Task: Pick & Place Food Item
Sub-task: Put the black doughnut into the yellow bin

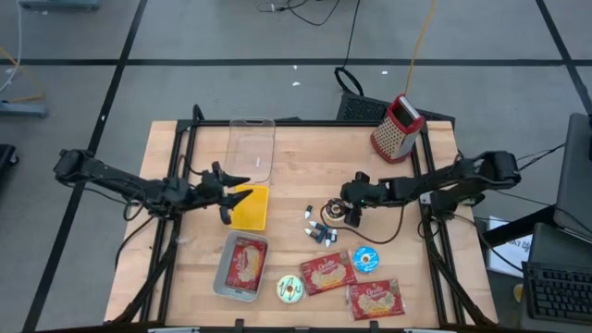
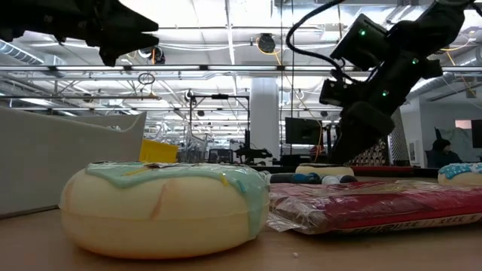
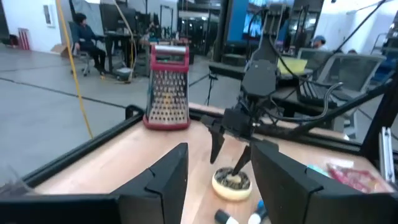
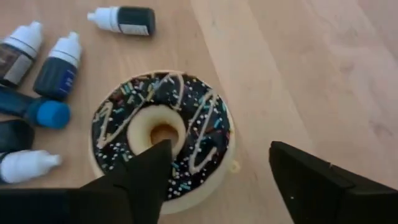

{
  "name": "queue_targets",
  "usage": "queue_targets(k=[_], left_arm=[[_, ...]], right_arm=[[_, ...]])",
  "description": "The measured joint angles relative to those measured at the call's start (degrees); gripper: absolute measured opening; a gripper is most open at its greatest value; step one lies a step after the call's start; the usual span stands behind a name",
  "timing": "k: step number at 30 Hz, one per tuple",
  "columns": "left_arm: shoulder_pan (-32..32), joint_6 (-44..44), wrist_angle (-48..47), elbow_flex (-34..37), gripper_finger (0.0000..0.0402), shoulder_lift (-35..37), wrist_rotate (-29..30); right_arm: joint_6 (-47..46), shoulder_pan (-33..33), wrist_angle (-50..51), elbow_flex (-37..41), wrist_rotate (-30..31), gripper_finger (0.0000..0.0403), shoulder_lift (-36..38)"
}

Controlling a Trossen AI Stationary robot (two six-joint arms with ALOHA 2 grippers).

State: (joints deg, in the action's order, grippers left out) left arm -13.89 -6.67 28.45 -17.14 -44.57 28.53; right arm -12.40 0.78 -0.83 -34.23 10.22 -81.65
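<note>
Chocolate-glazed donut lies on the bench directly under the right gripper, whose fingers are spread apart, one over the donut's hole and one outside its rim. The left gripper is open too and farther away, over a yellow container.

The left arm reaches in from 9 o'clock, stretched high and nearly level toward the middle of the bench, its gripper with jaws partly open. The right arm comes in from 3 o'clock, bent down at the wrist, its gripper pointing downward near the bench centre, jaws apart.
</note>
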Motion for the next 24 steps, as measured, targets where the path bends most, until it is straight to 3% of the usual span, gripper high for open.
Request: queue_targets(k=[4, 9, 16, 24], left_arm=[[0.0, -1.0, 0.0, 1.0, 0.0177, -0.1, 0.0], [0.0, -1.6, 0.1, 1.3, 0.0177, -0.1, 0.0], [0.0, -1.6, -0.1, 1.3, 0.0177, -0.2, 0.0], [0.0, -3.4, -0.5, 1.3, 0.0177, -1.5, -0.1]], right_arm=[[-2.6, 0.0, -1.8, -0.1, -1.0, 0.03, -2.7], [-4.6, 0.0, -4.8, 0.0, -2.5, 0.0306, -4.7], [-6.5, 0.0, -7.7, 0.0, -3.0, 0.0268, -5.5], [-6.6, 0.0, -8.1, 0.0, -3.0, 0.0191, -5.5]])
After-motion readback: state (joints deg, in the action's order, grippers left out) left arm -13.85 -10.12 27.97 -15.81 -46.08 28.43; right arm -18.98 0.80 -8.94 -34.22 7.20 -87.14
